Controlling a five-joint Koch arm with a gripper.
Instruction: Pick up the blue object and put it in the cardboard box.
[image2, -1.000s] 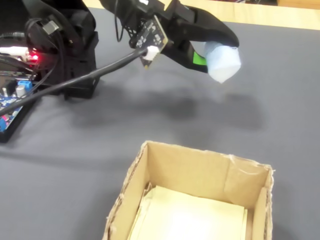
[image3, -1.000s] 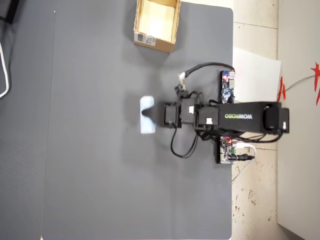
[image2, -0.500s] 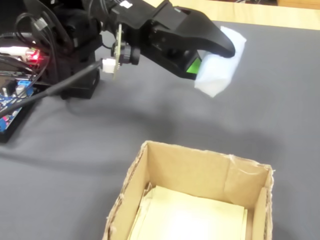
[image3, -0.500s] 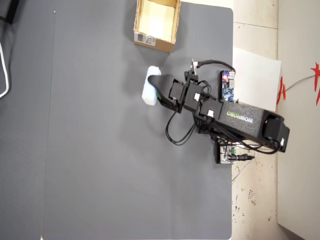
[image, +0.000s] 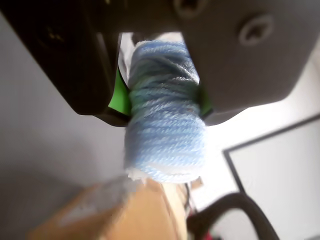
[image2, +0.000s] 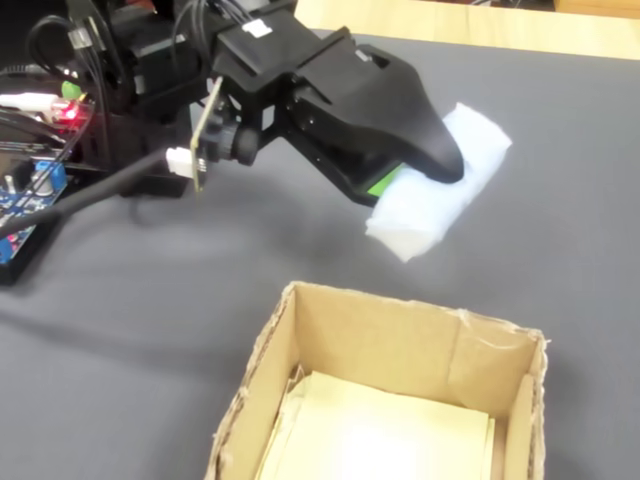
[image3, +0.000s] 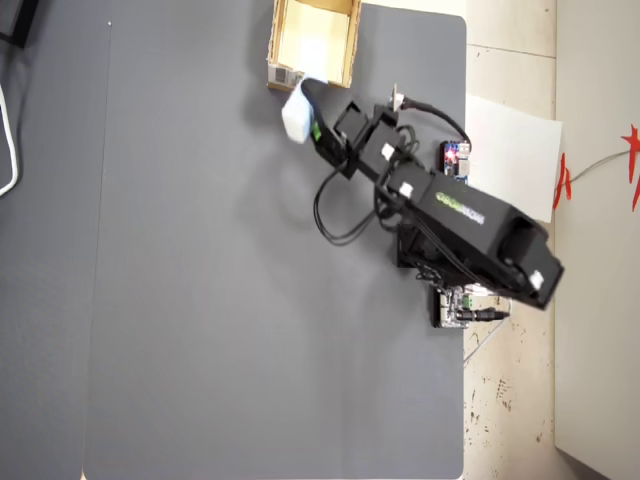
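Note:
The blue object is a pale blue roll of thread held up in the air, and my gripper is shut on it with green pads pressing both its sides. In the fixed view the blue object looks almost white and sticks out below the black gripper, above the dark mat and beyond the cardboard box, which is open with a pale yellowish inside. From overhead, the blue object hangs at the gripper tip just off the cardboard box at the mat's top edge.
The arm's base, cables and circuit boards sit at the left of the fixed view. The dark grey mat covers the table. A white sheet lies on the floor beside the mat. Part of the box shows blurred below the roll.

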